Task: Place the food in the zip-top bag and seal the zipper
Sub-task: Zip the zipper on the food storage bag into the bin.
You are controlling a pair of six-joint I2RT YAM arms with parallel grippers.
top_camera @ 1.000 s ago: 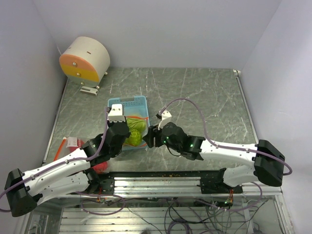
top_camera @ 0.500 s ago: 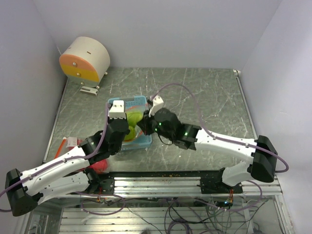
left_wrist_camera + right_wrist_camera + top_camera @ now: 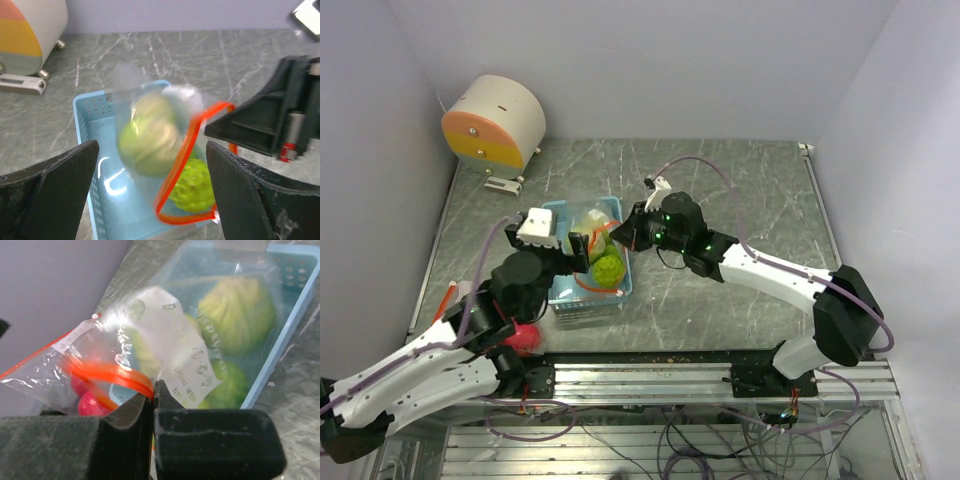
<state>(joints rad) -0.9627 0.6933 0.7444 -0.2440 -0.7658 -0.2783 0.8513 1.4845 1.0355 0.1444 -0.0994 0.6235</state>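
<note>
Ribbed pale-green cabbages (image 3: 150, 135) show through the clear bag (image 3: 185, 97).

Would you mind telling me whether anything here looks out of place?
Red food pieces lie on the table beside the left arm, well apart from the blue tray, where the zip-top bag holds green pieces. The right tool pinches the bag's open zipper.

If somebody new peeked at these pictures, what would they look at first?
Probably the clear zip-top bag with its bright orange zipper, held over the light blue tray mid-table, green food inside. The right gripper pinches its zipper edge, and the left gripper stands open facing it. A white-and-orange drum sits in the far left corner.
</note>
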